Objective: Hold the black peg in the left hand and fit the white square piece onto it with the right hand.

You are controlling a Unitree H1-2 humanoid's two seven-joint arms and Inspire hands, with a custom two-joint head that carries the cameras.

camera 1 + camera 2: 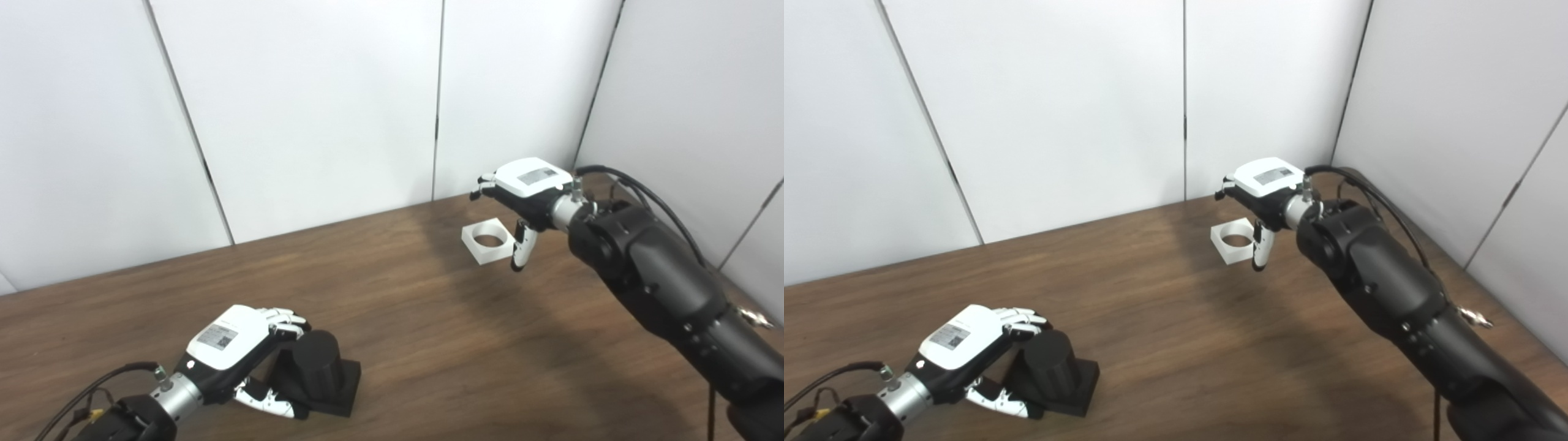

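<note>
Beside right hand [528,195] fingers [522,248]: white square piece [488,243]

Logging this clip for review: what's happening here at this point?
The left hand is wrapped around the black peg, which still stands on the table. Far across, the right hand hovers at the white square piece, thumb beside it; a firm grip isn't visible. Nothing has been fitted together yet.
</note>
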